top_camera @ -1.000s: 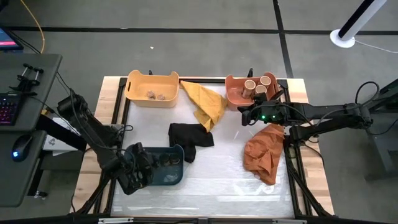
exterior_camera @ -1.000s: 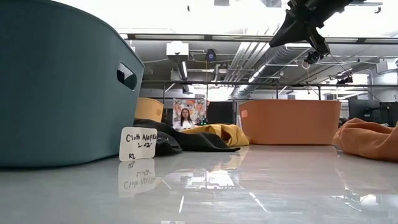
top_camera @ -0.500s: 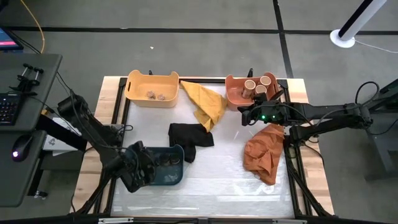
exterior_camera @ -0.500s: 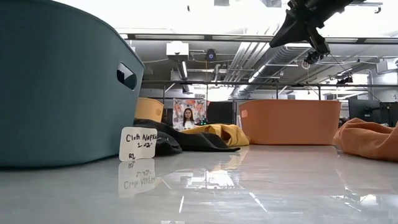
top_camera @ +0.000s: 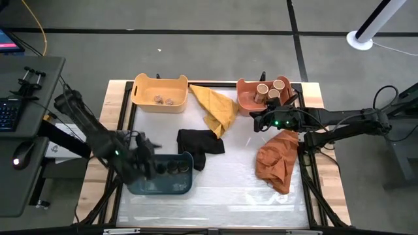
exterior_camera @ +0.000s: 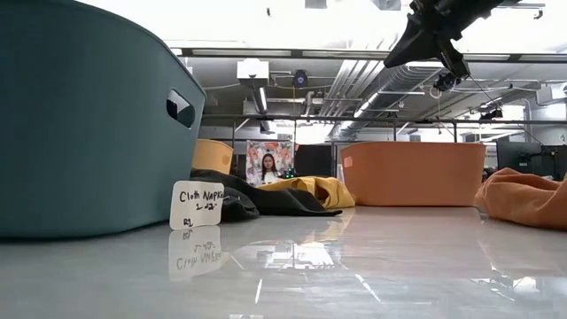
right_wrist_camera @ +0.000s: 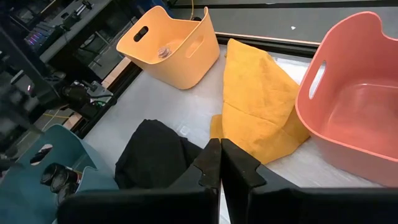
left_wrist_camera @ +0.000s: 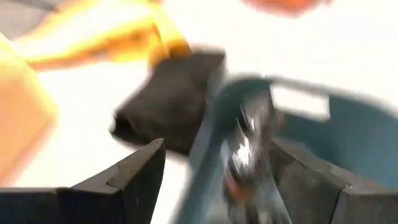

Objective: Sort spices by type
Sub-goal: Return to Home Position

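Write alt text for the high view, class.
Dark-lidded jars sit in the blue bin, tan-lidded jars in the salmon bin, brown pieces in the yellow bin. Left jaws hang over the blue bin; right arm waits by the salmon one.

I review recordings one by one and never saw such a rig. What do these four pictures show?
Two robot arms work at a table. One picture looks down, one sits at table height, two ride on the wrists. The left claw hangs open, empty, at the blue bin's end; the right claw, shut and empty, hovers near the salmon bin. Dark-lidded jars sit in the blue bin, tan-lidded jars in the salmon bin, brown lumps in the yellow bin. Yellow, black and orange cloths lie between.
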Robot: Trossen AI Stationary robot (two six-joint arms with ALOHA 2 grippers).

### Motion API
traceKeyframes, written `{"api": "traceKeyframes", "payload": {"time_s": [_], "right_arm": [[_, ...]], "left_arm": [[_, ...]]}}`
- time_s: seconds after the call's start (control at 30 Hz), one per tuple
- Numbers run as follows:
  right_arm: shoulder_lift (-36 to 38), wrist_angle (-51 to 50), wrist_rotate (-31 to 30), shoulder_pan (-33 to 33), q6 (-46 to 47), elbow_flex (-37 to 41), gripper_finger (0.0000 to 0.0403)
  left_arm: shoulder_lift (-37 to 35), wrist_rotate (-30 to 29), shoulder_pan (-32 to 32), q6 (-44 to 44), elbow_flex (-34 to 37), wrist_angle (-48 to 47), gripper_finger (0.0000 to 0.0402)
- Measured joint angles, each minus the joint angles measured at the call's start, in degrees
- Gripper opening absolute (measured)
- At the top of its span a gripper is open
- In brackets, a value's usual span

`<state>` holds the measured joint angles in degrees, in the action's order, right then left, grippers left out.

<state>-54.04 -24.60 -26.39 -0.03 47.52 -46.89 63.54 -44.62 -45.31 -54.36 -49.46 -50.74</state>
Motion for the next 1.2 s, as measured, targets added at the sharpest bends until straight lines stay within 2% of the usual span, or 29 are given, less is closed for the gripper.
{"api": "traceKeyframes", "payload": {"time_s": [0.13,0.27,0.33,0.4,0.53,0.6,0.7,0.8,1.03,1.2], "right_arm": [[0.1,0.0,0.0,-0.4,0.0,0.0,0.0000],[1.2,0.4,0.1,-1.9,-1.5,0.0,0.0000],[2.7,0.4,0.4,-2.6,-3.6,0.0,0.0000],[4.6,0.5,0.8,-3.2,-5.1,0.0,0.0000],[9.5,0.8,2.9,-5.0,-7.5,0.0,0.0000],[12.0,0.7,3.3,-5.7,-7.5,0.0,0.0000],[15.3,0.6,6.4,-6.1,-9.7,0.0,0.0000],[16.6,-0.7,10.2,-5.3,-10.3,0.0,0.0000],[13.1,-0.8,10.3,-1.4,-7.1,1.2,0.0000],[10.4,0.9,10.1,-0.5,-6.0,1.3,0.0000]], "left_arm": [[-8.5,-9.6,6.7,10.4,-2.1,3.0,0.0268],[-16.1,-10.9,18.3,24.8,-1.9,10.5,0.0243],[-19.1,-9.3,24.4,32.5,-1.2,15.2,0.0213],[-21.6,-5.2,30.5,39.8,0.6,22.3,0.0171],[-25.1,8.4,41.2,48.3,6.6,39.3,0.0049],[-25.9,14.2,45.4,48.1,10.5,45.1,0.0014],[-27.3,21.1,49.5,42.9,17.0,50.1,0.0014],[-29.5,25.4,50.5,38.1,24.3,56.0,0.0003],[-37.6,24.2,50.5,33.3,39.3,74.3,0.0001],[-44.3,24.1,50.0,32.0,45.5,75.5,0.0000]]}}
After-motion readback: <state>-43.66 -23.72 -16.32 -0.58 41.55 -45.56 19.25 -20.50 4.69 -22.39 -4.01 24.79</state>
